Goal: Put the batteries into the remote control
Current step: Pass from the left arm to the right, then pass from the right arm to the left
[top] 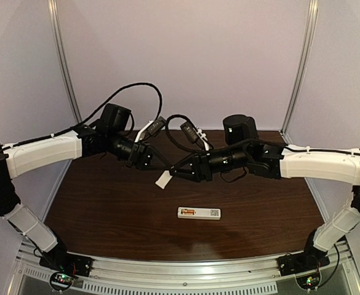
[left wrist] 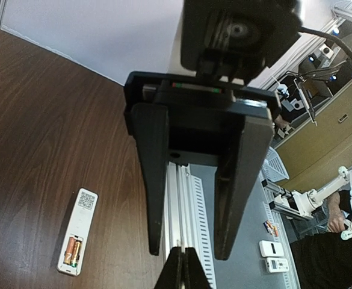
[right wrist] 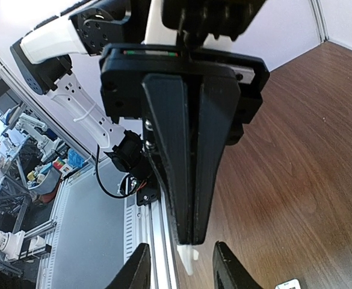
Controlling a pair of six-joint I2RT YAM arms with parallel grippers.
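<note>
We see the slim white rectangular remote control [top: 199,212] lying flat on the dark wooden surface [top: 106,209], nearer the arm bases than either gripper. Two orange-and-gold cylindrical batteries [left wrist: 73,250] sit side by side in its open compartment. Our left gripper [left wrist: 191,250] hangs released, jaws wide apart, with the remote off to its side. Our right gripper [right wrist: 192,238] is clenched on a small thin white cover plate [top: 163,179].

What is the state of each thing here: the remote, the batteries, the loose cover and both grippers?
remote control: lying back up, battery compartment uncovered.
batteries: both seated in the compartment.
cover plate: off the remote, gripped at one end.
left gripper: open, empty.
right gripper: shut on cover plate.
</note>
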